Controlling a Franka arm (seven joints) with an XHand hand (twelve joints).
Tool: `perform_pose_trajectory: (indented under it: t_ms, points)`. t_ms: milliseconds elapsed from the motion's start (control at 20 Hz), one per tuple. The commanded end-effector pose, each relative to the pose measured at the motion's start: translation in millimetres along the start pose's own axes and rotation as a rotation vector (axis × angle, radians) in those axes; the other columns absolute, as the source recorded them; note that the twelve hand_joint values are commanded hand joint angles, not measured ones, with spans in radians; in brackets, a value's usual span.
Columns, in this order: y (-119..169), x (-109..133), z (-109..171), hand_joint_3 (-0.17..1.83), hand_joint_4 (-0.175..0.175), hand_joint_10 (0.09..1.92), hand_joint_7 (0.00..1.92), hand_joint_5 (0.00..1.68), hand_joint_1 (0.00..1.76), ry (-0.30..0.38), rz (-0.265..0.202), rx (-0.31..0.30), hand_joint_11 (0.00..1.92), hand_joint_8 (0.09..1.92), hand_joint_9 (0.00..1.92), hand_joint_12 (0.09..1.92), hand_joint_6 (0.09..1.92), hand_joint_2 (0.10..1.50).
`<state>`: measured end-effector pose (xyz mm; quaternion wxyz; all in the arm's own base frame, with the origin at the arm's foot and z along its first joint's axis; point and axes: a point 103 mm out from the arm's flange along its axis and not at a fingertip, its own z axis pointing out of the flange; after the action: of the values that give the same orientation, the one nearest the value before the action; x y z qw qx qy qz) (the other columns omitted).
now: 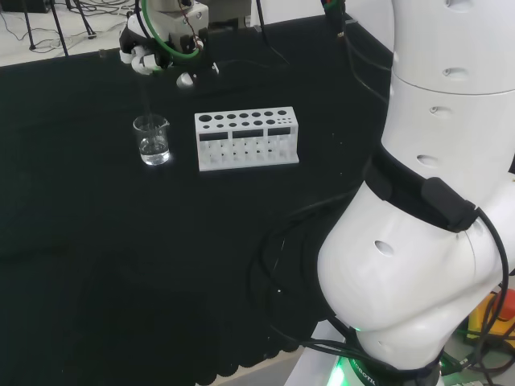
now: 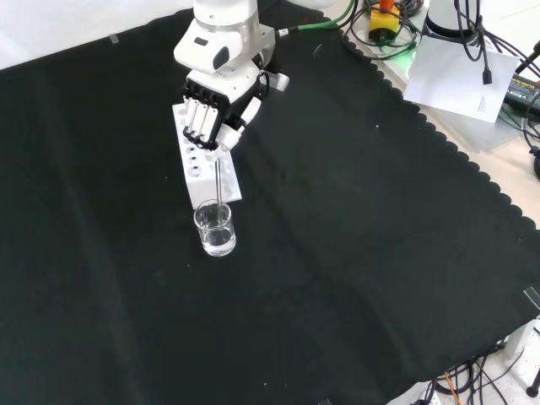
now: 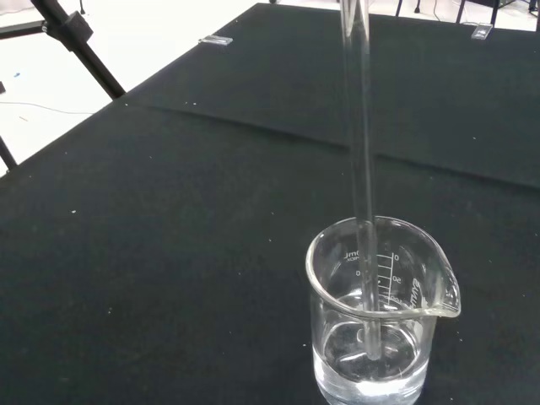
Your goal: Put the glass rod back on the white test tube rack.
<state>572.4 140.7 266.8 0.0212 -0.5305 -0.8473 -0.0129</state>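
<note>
1. Black cloth with a scalloped hem covers the bench (image 2: 354,253); cables and white paper lie past its far right corner in the front view.
2. A white rectangular plastic test tube rack (image 1: 246,138) with rows of round holes in its top stands on the cloth toward the far left part of the bench in the front view, well in from every edge.
3. A small clear glass beaker with printed graduations (image 2: 215,229) stands just beside the rack's near end in the front view; in the head view it sits to the left of the rack, a small gap between them.
4. The beaker holds a shallow layer of clear liquid, plain in the wrist view.
5. A thin clear glass rod (image 3: 361,152) stands nearly upright, its lower end inside the beaker and dipped in the liquid, seemingly touching the bottom, though the glass makes that hard to judge.
6. The black and white hand (image 2: 211,114) hangs above the beaker, its fingers curled down and clamped on the top of the rod.
7. The rod is thus in the beaker and in the hand, not on the rack.
8. In the head view the arm's big white links (image 1: 418,225) stand at the right.
</note>
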Motion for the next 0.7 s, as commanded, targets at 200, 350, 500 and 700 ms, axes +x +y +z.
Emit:
perform_pose_trajectory:
  t_ms: [200, 350, 500, 700]
  points:
    - [6, -1, 3, 0.0, -0.175, 1.64, 0.72, 0.72, 1.36, -0.001, 0.003, 0.013, 1.5, 1.42, 0.81, 0.98, 0.93, 1.23]
    - [7, -1, -2, 0.0, -0.175, 1.64, 0.72, 0.71, 1.36, 0.007, 0.008, 0.007, 1.5, 1.42, 0.81, 0.98, 0.93, 1.23]
    - [7, -1, -11, 0.0, -0.175, 1.64, 0.72, 0.71, 1.36, 0.011, 0.021, -0.005, 1.5, 1.43, 0.81, 0.98, 0.93, 1.23]
    - [4, -4, -30, 0.0, -0.175, 1.64, 0.71, 0.71, 1.36, 0.013, 0.034, -0.025, 1.5, 1.43, 0.81, 0.98, 0.93, 1.23]
